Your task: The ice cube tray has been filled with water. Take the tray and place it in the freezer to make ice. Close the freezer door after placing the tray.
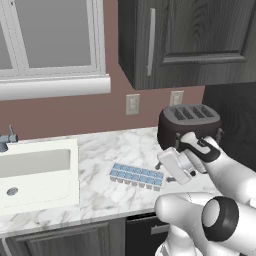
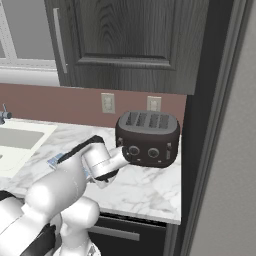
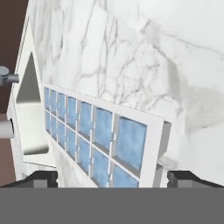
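On the marble counter [image 1: 100, 187] between the white sink [image 1: 37, 172] and the dark four-slot toaster [image 1: 189, 124] lies the ice cube tray [image 1: 137, 176], flat, its two rows of cells filled with light-blue water [image 3: 129, 140]. My gripper [image 3: 112, 178] hovers off to the right of the tray, fingers [image 3: 41, 178] spread wide and touching nothing. From the hand view the tray runs away lengthwise toward the sink and its faucet [image 3: 8, 78].
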